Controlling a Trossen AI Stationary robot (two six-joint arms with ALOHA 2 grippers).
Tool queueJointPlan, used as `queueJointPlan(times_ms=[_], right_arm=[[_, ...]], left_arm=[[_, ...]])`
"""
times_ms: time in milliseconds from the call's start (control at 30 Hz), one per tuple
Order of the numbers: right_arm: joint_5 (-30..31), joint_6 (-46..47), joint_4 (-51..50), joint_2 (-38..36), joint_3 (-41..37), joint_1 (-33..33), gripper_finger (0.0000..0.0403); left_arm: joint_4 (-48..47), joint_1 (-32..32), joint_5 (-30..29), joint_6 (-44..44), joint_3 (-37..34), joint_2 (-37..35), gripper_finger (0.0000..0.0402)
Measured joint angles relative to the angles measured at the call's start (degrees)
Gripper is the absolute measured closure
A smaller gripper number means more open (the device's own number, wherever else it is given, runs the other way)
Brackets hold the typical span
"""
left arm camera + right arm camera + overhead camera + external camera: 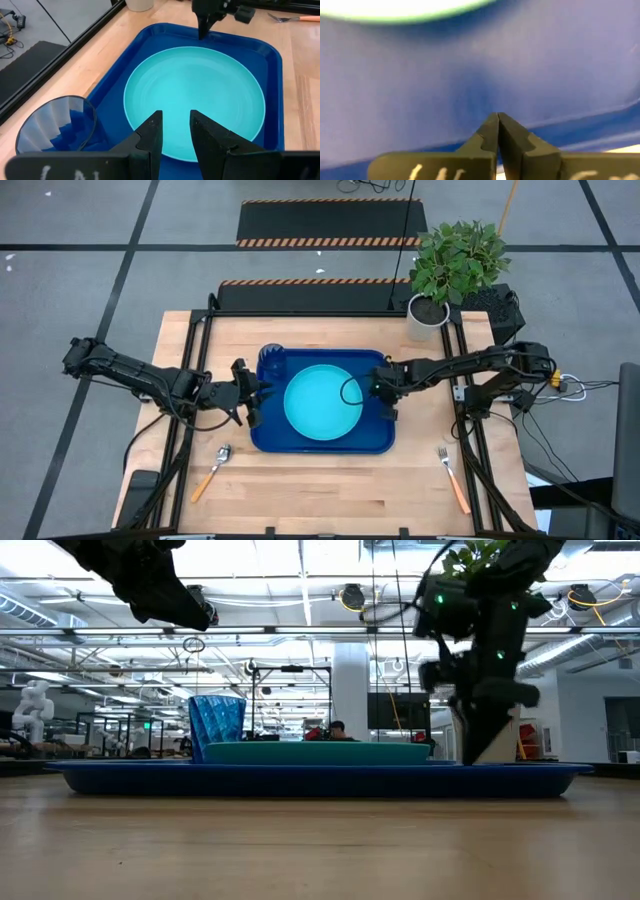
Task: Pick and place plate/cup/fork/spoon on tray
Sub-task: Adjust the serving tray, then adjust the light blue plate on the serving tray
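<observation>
Lying on the desk outside the tray (262, 442), the spoon (211, 471) angles lengthwise nearest the left gripper (252, 392), fingers narrowly parted, empty; the fork (453, 478) sits nearer the right gripper (383, 392), fingers pinched together.

Two black jointed arms (130, 370), white-lettered wrists.

We see tray (322, 442) dark blue; plate (322, 402) light cyan; cup (271, 363) translucent dark blue, ribbed. Spoon (211, 472) and fork (453, 479): silver metal, orange handles. Our table (330, 490) pale wood.
</observation>
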Motion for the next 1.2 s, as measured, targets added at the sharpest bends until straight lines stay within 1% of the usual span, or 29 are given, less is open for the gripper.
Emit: queueJointPlan(times_ms=[200,333,467,533,600,733,833,900,933,1000,1067,1200], right_arm=[[-0.2,1.5,-2.0,-2.1,3.0,1.3,0.0403],[0.1,3.4,-3.3,-4.3,3.3,2.6,0.0403],[3.2,7.3,-5.6,-8.5,3.3,4.1,0.0403],[4.3,11.9,-9.0,-11.0,3.3,4.5,0.0403],[3.5,19.0,-13.8,-13.7,3.3,4.6,0.0403],[-0.6,32.7,-22.7,-17.9,3.3,5.2,0.0403],[-3.9,39.3,-26.3,-19.7,3.3,6.6,0.0403],[-6.3,41.4,-26.3,-20.1,3.3,6.9,0.0403],[-6.4,41.9,-25.7,-20.2,3.3,6.9,0.0403],[-5.9,41.8,-23.6,-19.9,3.3,6.8,0.0403],[-4.4,40.7,-19.4,-19.0,3.3,6.8,0.0403],[-3.3,37.3,-11.1,-14.2,3.3,6.8,0.0403]], left_arm=[[0.0,-0.1,0.0,-0.8,0.0,0.0,0.03],[0.0,-0.1,0.0,-0.8,0.0,0.0,0.03],[0.1,-0.1,0.0,-0.7,0.0,0.0,0.03],[0.2,-0.1,0.0,-0.6,0.0,0.0,0.03],[0.2,-0.1,0.0,-0.6,0.0,0.0,0.03],[0.2,-0.1,0.0,-0.4,0.0,0.0,0.03],[0.2,-0.1,0.0,0.2,0.0,0.0,0.03],[0.2,-0.1,-0.1,0.7,0.0,0.0,0.03],[0.2,-0.1,-0.1,0.8,0.0,0.0,0.03],[0.3,-0.1,-0.1,1.2,0.0,0.0,0.03],[0.3,-0.1,-0.1,1.6,0.0,0.0,0.03],[0.3,-0.1,-0.1,1.7,0.0,0.0,0.03]])
